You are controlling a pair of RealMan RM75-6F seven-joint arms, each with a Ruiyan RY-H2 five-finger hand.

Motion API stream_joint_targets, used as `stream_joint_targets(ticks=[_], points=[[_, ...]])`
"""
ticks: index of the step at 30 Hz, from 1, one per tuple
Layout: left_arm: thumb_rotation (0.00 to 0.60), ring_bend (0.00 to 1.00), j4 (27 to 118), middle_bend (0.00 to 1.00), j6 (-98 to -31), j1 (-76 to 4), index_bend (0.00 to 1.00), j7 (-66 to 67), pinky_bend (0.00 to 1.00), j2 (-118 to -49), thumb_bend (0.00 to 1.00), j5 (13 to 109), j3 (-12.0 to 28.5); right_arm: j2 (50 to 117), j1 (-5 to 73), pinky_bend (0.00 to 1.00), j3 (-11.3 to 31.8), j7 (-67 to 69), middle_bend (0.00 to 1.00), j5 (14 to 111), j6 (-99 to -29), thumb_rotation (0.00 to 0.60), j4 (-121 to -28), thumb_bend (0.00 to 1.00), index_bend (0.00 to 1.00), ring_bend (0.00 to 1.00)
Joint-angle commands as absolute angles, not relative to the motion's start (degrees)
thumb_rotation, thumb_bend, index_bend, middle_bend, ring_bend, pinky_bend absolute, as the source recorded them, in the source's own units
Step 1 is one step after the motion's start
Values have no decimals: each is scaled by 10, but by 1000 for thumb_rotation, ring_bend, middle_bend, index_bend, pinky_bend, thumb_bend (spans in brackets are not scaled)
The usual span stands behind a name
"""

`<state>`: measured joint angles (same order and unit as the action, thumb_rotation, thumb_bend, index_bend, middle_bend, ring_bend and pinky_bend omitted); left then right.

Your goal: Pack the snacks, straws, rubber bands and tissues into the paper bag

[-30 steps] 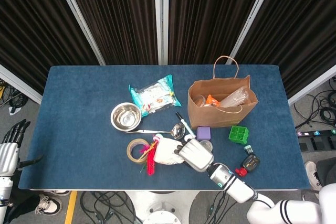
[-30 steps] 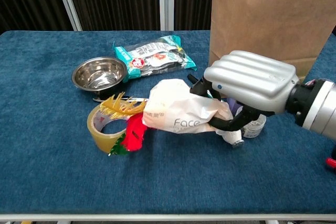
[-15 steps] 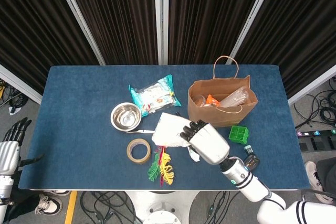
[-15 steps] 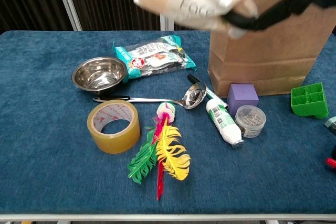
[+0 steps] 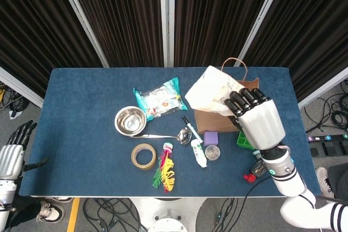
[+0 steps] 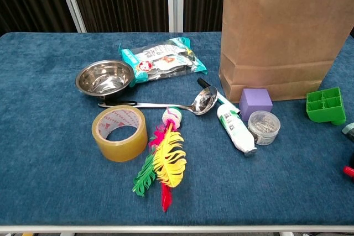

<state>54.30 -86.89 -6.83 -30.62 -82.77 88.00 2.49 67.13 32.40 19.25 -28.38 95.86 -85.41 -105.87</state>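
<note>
My right hand (image 5: 255, 119) holds a white tissue pack (image 5: 212, 93) in the air over the open brown paper bag (image 5: 202, 123), hiding most of the bag's mouth. The bag (image 6: 285, 31) stands upright at the back right of the blue table; neither this hand nor the tissue pack shows in the chest view. A teal snack pack (image 5: 160, 97) (image 6: 163, 59) lies flat to the left of the bag. My left hand (image 5: 12, 155) hangs off the table's front left corner, fingers apart, holding nothing.
A steel bowl (image 6: 105, 77), ladle (image 6: 182, 103), tape roll (image 6: 119, 132) and coloured feathers (image 6: 163, 164) lie mid-table. A tube (image 6: 235, 128), purple cube (image 6: 255, 102), pin jar (image 6: 264, 127) and green block (image 6: 326, 105) sit in front of the bag.
My right hand lifted the tissue pack off the feathers and tape and carried it up and right to above the bag. The feathers fell flat beside the tape.
</note>
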Motion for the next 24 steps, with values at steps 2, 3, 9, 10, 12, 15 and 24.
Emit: stream_joint_targets(ticks=[2,3,9,10,12,15,24], points=[[600,12,544,143,-867,-70,100,-304,143,-828,44,882,23,656,309,665,187,-244,576,923,-841,600,-1026,411,753,520],[600,12,544,143,-866,-70,100,-303,143,-828,44,882,22,651,307,665,185,-230,576,912,-832,600,-1019,411,753,520],[600,12,550,143,-859,-73,99,-292,144,-824,44,882,20,645,320,665,186,-182,571,887,-797,600,-963,410,755,519],[600,12,551,143,-859,-73,99,-290,144,-824,44,882,20,646,323,665,185,-179,570,885,-790,600,-954,411,755,519],[600,12,553,143,-856,-74,99,-286,144,-825,44,881,20,649,330,664,182,-171,567,883,-776,600,-934,411,754,519],[600,12,554,143,-849,-77,100,-277,144,-828,44,880,18,658,338,661,178,-166,564,879,-763,600,-910,411,754,519],[600,12,560,143,-839,-88,99,-265,143,-828,44,879,22,683,360,656,159,-140,559,890,-738,600,-848,395,752,520]])
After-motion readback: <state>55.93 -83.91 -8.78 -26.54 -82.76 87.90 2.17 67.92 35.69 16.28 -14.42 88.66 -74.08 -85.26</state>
